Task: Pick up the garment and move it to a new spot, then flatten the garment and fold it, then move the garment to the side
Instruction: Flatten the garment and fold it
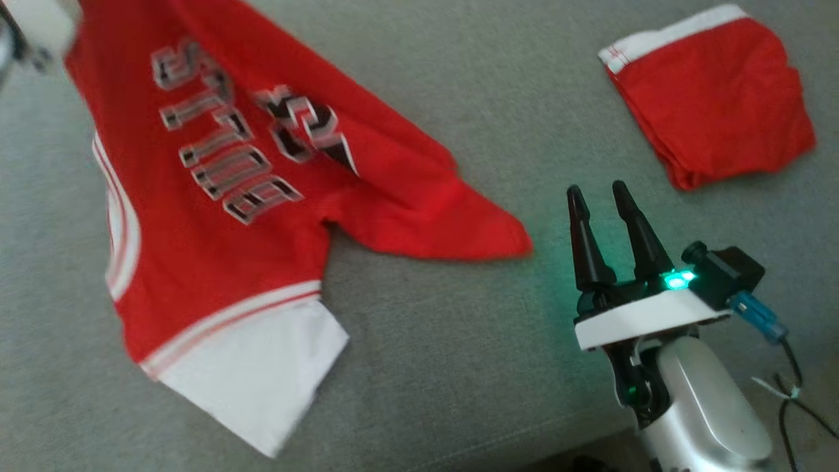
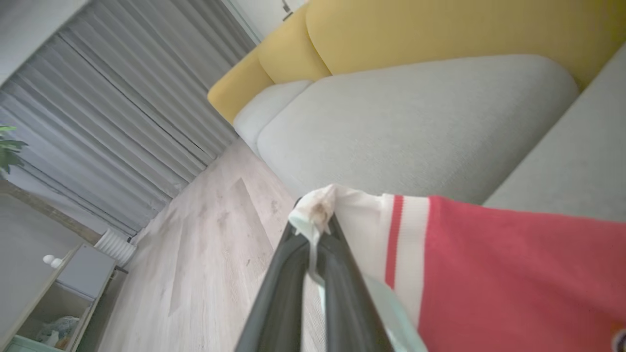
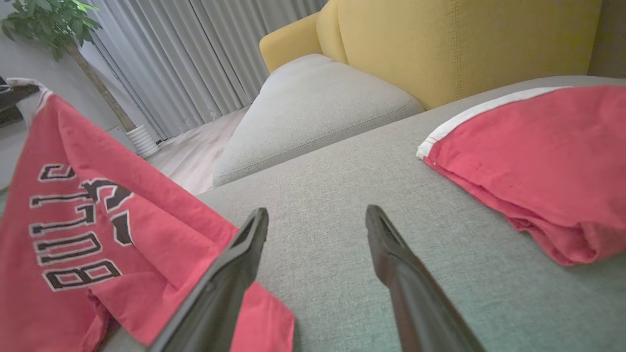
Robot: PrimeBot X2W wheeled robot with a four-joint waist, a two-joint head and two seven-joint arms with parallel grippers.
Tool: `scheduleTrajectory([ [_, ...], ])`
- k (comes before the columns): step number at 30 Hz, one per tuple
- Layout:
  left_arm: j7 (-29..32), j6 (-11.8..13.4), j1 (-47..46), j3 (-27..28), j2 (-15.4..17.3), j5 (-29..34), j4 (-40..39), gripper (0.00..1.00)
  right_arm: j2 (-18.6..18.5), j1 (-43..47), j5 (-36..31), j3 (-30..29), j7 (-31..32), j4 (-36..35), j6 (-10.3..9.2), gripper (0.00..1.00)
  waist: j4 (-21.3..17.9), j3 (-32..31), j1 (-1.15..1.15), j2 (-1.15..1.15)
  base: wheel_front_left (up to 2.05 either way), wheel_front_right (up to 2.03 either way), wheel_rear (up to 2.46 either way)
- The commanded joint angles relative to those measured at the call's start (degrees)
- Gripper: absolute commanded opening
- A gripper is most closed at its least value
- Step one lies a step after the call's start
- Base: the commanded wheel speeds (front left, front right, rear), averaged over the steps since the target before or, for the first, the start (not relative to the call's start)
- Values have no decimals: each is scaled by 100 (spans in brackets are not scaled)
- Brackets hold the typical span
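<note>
Soft, light jersey (image 1: 216, 196) droops from the left end effector (image 2: 315, 224), clamped on what looks like a white-trimmed corner. The right end effector (image 1: 598, 190) stands wide; the loose red corner just left of it suits a second hold.

Grey fabric seat (image 1: 426, 367), woven texture. Left side: red jersey (image 1: 229, 196), black-and-white lettering, its red corner trailing on the seat, upper end raised off it. Far right: folded red cloth (image 1: 714, 98) with white band, lying flat on the seat, well apart from jersey.
</note>
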Motion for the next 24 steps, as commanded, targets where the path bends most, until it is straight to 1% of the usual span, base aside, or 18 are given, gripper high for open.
scheduleTrajectory([
  [1,-219,154,-557,258,148,73,104,0,-14,-161,31,146,-61,-200,-5,100,-196,207,-1,0,0,0,0],
  [2,-420,274,-685,269,98,147,205,1,-14,-167,35,163,-61,-212,-5,100,-223,239,-1,0,0,0,0],
  [3,-648,438,-804,271,66,253,294,43,-14,-173,37,177,-61,-225,-5,100,-244,270,-1,0,0,0,0],
  [4,-840,580,-886,261,20,339,404,100,-14,-178,38,187,-61,-238,-5,100,-256,292,-1,0,0,0,0],
  [5,-1059,709,-948,216,-109,413,680,100,-14,-179,34,189,-61,-251,-5,100,-251,320,-1,0,0,0,0],
  [6,-1145,721,-949,214,-196,387,808,100,-14,-177,29,187,-61,-254,-5,100,-238,332,-1,0,0,0,0],
  [10,-1422,586,-809,181,-499,226,1250,100,-14,-159,-18,164,-61,-248,-5,100,-110,309,-1,0,0,0,0],
  [11,-1422,586,-809,181,-499,226,1250,100,-14,-159,-18,164,-61,-248,-5,100,-110,309,-1,0,0,0,0],
  [16,-1891,480,-313,341,-829,-190,1570,100,-14,-127,-146,28,-61,-178,-5,100,172,90,-1,0,0,0,0],
  [18,-2082,431,-30,456,-962,-415,1589,100,-14,-111,-204,-53,-61,-154,-5,100,312,-22,-1,0,0,0,0],
  [21,-2302,437,491,659,-1140,-740,1465,100,-14,-68,-287,-205,-61,-118,-5,100,566,-235,-1,0,0,0,0],
  [24,-2402,353,1190,1041,-1405,-1271,1042,100,-14,23,-364,-362,-61,-70,-5,100,831,-448,-1,0,0,0,0],
])
